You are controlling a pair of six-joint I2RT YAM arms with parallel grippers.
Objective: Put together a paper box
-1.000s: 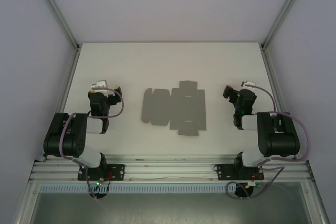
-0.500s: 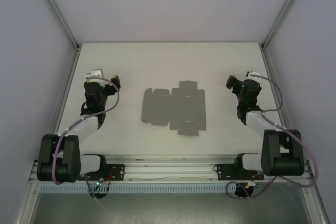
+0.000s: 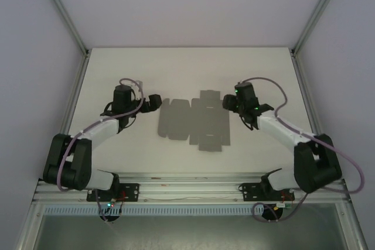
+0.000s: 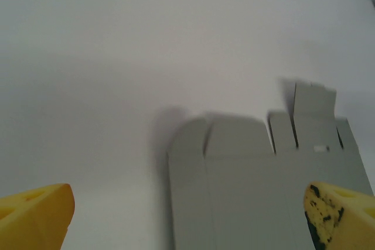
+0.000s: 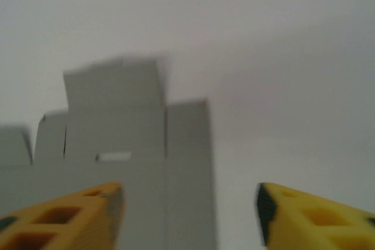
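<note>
- Hovering at the left end of the sheet, the left gripper (image 3: 153,102) has its jaws spread wide. Its wrist view shows one yellow finger (image 4: 35,209) over bare table and the other over grey card, with nothing pinched between them.
- The right gripper (image 3: 228,102) sits at the far right corner of the sheet with its jaws apart and a clear gap between them. Its wrist view is somewhat blurred: one finger (image 5: 70,218) is over the card and the other over bare table. It is clamped on nothing, and neither fingertip touches the card.
- The paper box (image 3: 196,122) lies in the middle of the table (image 3: 187,68), between the two grippers. It is an unfolded die-cut sheet of plain grey card.
- Sheet layout from above: a round-cornered panel is at the left end and a wider body at the right. Short flaps stick out from the body toward the far and near sides, and a small slot shows near the far flaps.
- Every panel lies flat on the white surface. No wall is raised, no flap is tucked, and no crease stands up.
- Progress, as a judgement: assembly has not started. The side walls are yet to be lifted, the flaps folded in and locked, and the lid panel closed.
- Step in hand, as a judgement: both arms are closing in on opposite ends of the sheet for a first hold or fold.
</note>
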